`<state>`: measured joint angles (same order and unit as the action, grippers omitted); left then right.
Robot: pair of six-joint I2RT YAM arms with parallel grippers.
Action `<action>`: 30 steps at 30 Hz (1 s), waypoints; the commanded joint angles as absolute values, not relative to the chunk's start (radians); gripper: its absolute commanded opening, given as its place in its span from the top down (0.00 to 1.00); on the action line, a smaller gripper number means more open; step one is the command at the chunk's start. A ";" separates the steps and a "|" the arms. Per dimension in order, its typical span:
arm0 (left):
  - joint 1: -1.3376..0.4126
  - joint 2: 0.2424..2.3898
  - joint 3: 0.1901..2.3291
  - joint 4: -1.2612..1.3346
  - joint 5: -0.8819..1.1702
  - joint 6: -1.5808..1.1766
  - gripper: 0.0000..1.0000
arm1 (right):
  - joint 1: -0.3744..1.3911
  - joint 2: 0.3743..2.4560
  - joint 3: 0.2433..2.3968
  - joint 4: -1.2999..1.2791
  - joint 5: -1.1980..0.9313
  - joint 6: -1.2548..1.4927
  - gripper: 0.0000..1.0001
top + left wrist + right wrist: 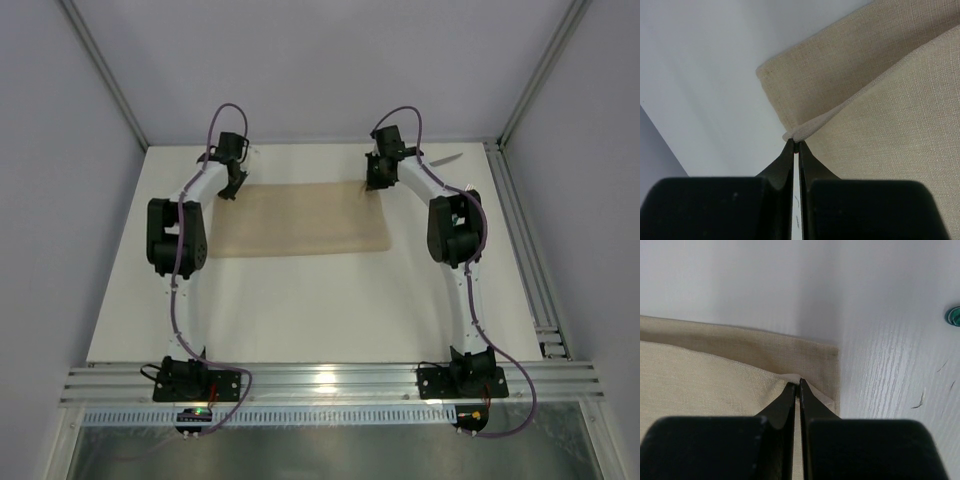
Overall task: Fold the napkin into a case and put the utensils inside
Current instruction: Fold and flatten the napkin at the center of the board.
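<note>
The beige-tan napkin (300, 220) lies flat at the far middle of the table, one layer doubled over another. My left gripper (236, 188) is shut on the napkin's far-left corner, pinching the upper layer's edge (810, 127) between its tips (796, 144). My right gripper (374, 184) is shut on the far-right corner, gripping the upper layer (705, 375) at its tips (799, 382). A silver utensil end (447, 158) shows to the right behind the right arm. A dark green handle end (954, 316) shows at the right wrist view's edge. The rest of the utensils is hidden.
The white table (330, 310) is bordered by a metal rail (520, 230) on the right and grey enclosure walls at the back and sides. Both arms reach over the table's left and right sides to the far end.
</note>
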<state>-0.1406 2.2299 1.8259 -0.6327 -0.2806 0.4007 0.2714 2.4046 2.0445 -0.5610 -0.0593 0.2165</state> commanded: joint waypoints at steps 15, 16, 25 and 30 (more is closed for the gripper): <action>-0.132 2.266 1.893 -0.575 -0.299 0.408 1.00 | 0.261 2.395 2.057 -0.494 -0.005 0.268 0.94; -0.132 2.269 1.891 -0.571 -0.296 0.407 1.00 | 0.261 2.384 2.048 -0.486 -0.005 0.271 0.85; -0.132 2.279 1.893 -0.531 -0.285 0.402 1.00 | 0.238 2.407 2.054 -0.474 0.035 0.290 0.78; -0.132 2.269 1.890 -0.519 -0.287 0.402 1.00 | 0.236 2.402 2.057 -0.474 0.028 0.285 0.75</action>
<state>-0.1406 2.2772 1.8511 -0.5705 -0.2878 0.4007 0.2409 2.4138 2.0308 -0.4988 0.0166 0.2733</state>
